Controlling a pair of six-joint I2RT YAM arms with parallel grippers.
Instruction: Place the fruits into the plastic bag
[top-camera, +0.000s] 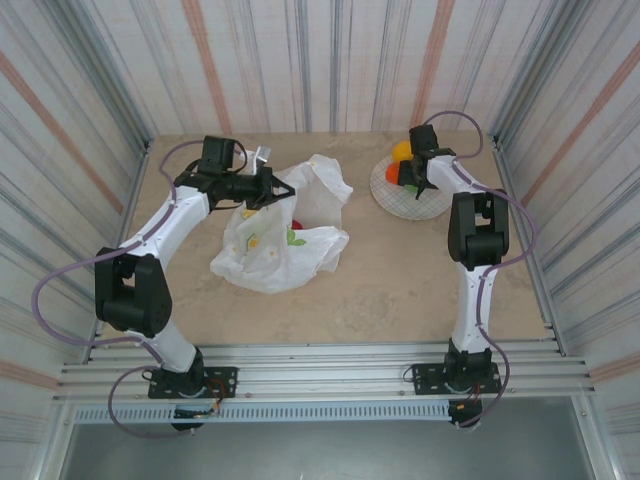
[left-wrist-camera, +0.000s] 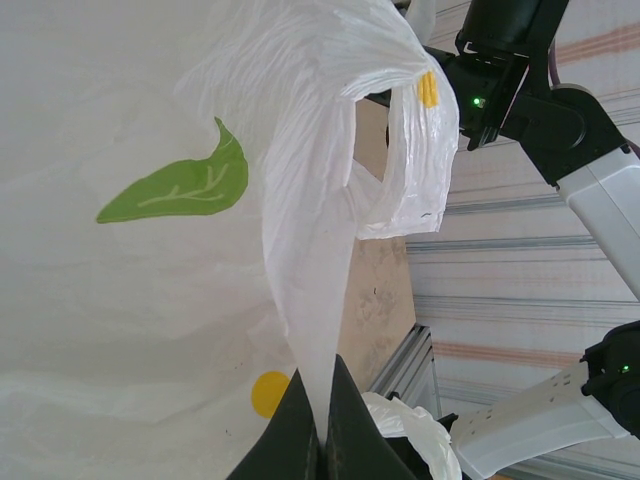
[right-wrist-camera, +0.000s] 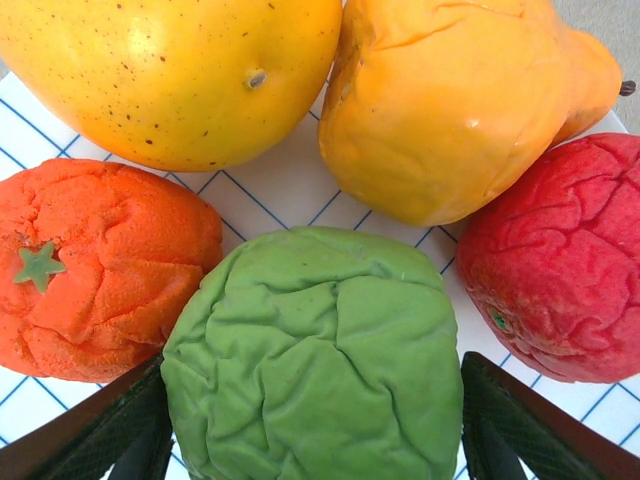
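The plastic bag (top-camera: 280, 250) lies crumpled at mid-table, white with a green leaf print (left-wrist-camera: 180, 185). My left gripper (top-camera: 268, 187) is shut on a strip of the bag's edge (left-wrist-camera: 320, 300) and holds it up; its pinch point (left-wrist-camera: 322, 440) is at the bottom of the left wrist view. Something red (top-camera: 296, 224) shows at the bag's mouth. My right gripper (right-wrist-camera: 315, 430) is open over the checked plate (right-wrist-camera: 285, 190), its fingers (right-wrist-camera: 110, 435) either side of a wrinkled green fruit (right-wrist-camera: 315, 350). Around it lie an orange fruit (right-wrist-camera: 100, 265), a yellow one (right-wrist-camera: 170, 70), a yellow-orange pear (right-wrist-camera: 450, 100) and a red one (right-wrist-camera: 560, 260).
The plate (top-camera: 425, 205) sits at the back right, close to the striped side wall. Bare tan tabletop (top-camera: 390, 280) lies between the bag and the right arm. The metal rail (top-camera: 320, 360) runs along the near edge.
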